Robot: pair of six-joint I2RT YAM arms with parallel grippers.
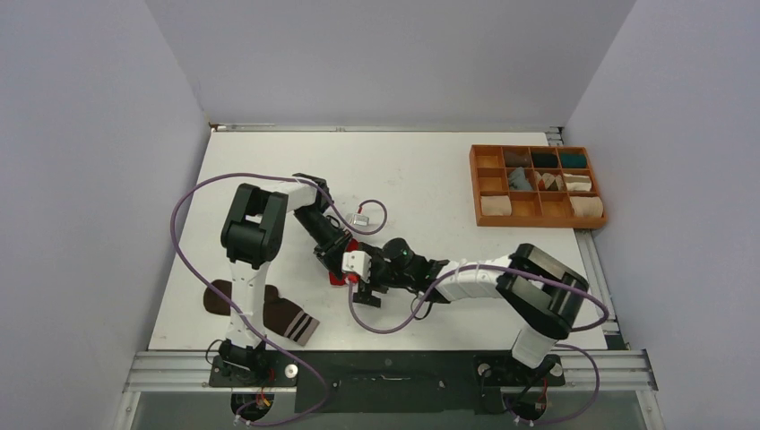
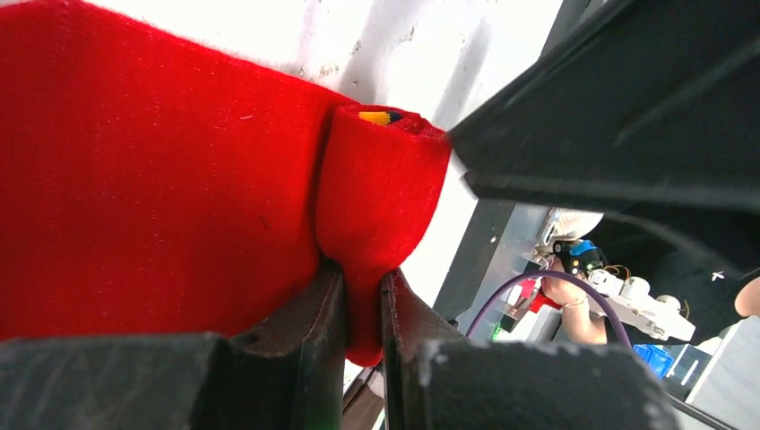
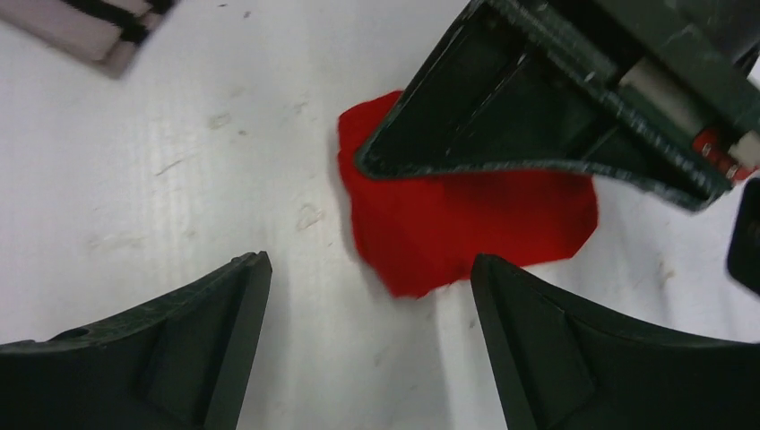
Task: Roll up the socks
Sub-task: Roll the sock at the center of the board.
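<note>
Your left gripper (image 2: 363, 291) is clenched on a raised fold of the red fabric sock (image 2: 161, 179). The sock lies on the white tabletop (image 1: 430, 179), a little nearer the near edge than the middle. Treat that pinch as your anchor: hold it firm and low so the fold does not slip out while the other claw works.

Your right gripper (image 3: 369, 264) is released, its fingers spread wide with nothing between them, and the sock's loose lobe lies just ahead of them. Take that free edge squarely, biting cloth and not the table. Then turn it over toward the pinched end, so the roll likely stays tight. The two claws are crowded, so come in from the open side to avoid knocking the left fingers.

The dark brown sock with a pale-striped cuff (image 1: 278, 313) waits near the near-left corner, untouched.

The left arm rises from its base with the elbow high, and its forearm slants down and inward to the sock. The right arm is folded at its near-right base. Its forearm reaches low across the table leftward, and its wrist ends just beside the left one.
</note>
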